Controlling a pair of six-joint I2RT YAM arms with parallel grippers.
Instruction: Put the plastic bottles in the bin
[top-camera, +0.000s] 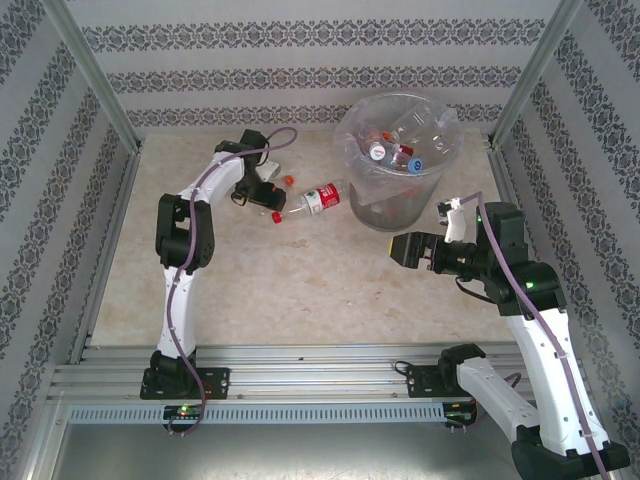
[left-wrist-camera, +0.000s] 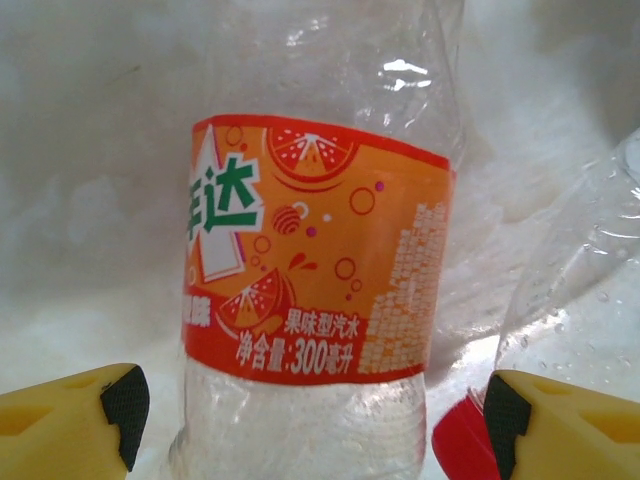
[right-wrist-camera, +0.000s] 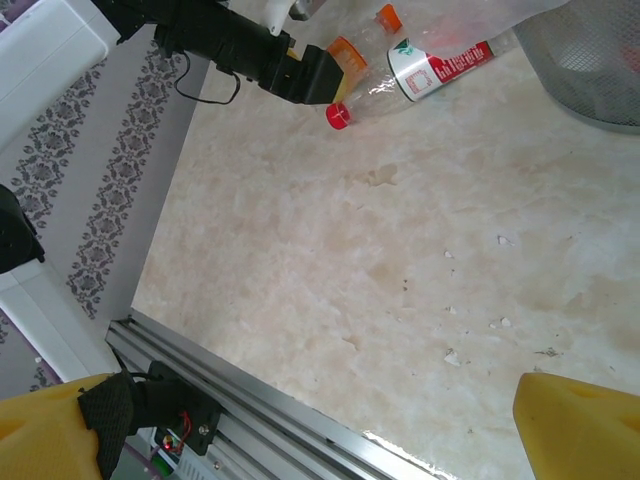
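A clear plastic bottle with an orange label (left-wrist-camera: 310, 270) lies between the fingers of my left gripper (left-wrist-camera: 310, 420). The jaws are open, with a gap on each side of the bottle. From above, this gripper (top-camera: 266, 196) sits left of the bin, by the bottle's orange cap (top-camera: 287, 180). A second bottle with a red label (top-camera: 322, 198) and a red cap (left-wrist-camera: 455, 445) lies just to its right. The bin (top-camera: 400, 205) at the back right holds several bottles (top-camera: 392, 152). My right gripper (top-camera: 410, 250) hovers open and empty (right-wrist-camera: 330, 430) in front of the bin.
The metal frame rail (top-camera: 300, 365) runs along the near edge. Patterned walls (top-camera: 60, 200) close in the table on three sides. Bare marble tabletop (right-wrist-camera: 400, 250) lies under the right gripper, and the bin's mesh wall (right-wrist-camera: 590, 60) shows at the far right.
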